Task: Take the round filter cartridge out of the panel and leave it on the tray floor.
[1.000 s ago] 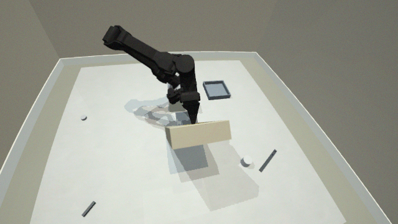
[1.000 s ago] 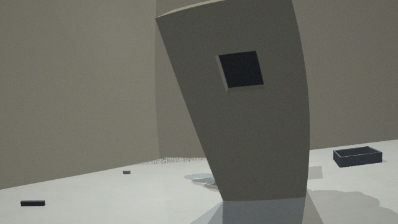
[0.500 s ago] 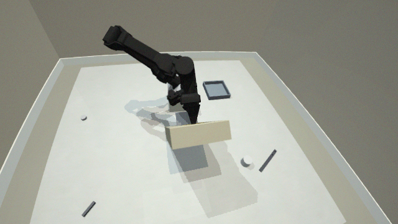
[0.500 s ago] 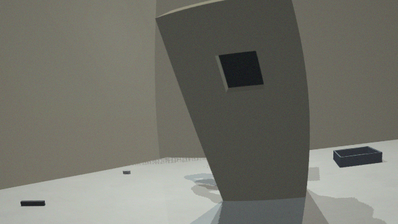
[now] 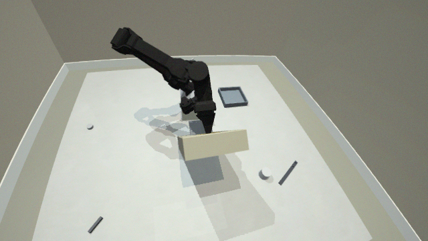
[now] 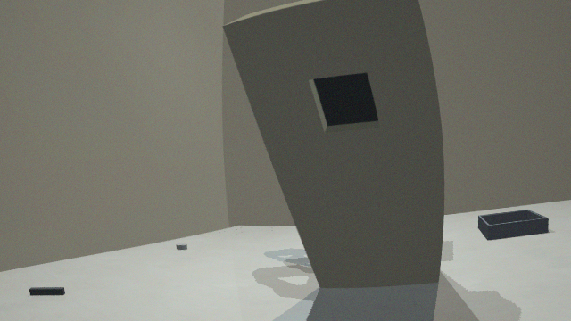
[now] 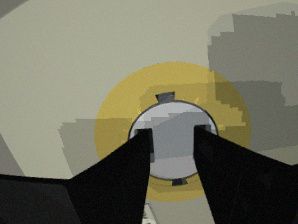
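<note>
The beige service panel [image 5: 214, 145] [image 6: 357, 201] [image 7: 67, 63] stands upright in the middle of the table. In the wrist view the round grey filter cartridge [image 7: 174, 112] sits flush in the panel inside a yellow ring [image 7: 120, 110]. My gripper [image 7: 170, 136] [image 5: 208, 128] points straight at the cartridge face. Its two fingers stand a little apart with their tips at the cartridge's left and right edges, not at its two slots, and I cannot tell how deep they reach. Nothing is squeezed between them. The dark tray [image 5: 222, 96] [image 6: 513, 228] lies on the table to the right behind the panel.
The panel's back face has a square dark opening [image 6: 345, 99]. Two white cylinders [image 5: 265, 173] [image 5: 89, 126] and two dark bars [image 5: 287, 173] [image 5: 95, 224] lie scattered on the table. A raised rim runs around the table.
</note>
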`<state>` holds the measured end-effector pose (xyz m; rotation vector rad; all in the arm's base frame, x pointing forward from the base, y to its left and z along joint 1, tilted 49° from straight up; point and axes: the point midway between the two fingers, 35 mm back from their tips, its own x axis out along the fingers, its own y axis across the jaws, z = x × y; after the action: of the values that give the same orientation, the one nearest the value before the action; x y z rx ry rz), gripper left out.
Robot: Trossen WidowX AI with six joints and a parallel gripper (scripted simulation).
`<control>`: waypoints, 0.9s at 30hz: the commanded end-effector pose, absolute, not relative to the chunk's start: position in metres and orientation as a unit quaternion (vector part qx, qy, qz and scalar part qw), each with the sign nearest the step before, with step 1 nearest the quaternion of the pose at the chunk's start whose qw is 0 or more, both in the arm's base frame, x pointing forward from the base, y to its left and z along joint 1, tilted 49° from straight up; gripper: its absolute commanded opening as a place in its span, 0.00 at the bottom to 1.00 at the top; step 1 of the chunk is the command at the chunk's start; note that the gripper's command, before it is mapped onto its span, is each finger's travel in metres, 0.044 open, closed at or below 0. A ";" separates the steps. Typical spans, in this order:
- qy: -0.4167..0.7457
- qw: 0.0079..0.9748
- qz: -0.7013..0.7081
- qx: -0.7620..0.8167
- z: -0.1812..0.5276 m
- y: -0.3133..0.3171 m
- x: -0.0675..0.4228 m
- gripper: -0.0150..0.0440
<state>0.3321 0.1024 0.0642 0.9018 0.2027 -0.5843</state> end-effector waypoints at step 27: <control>0.136 0.903 -0.264 0.310 0.061 0.099 0.337 0.25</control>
<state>0.3317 0.1019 0.0634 0.7204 0.2507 -0.5564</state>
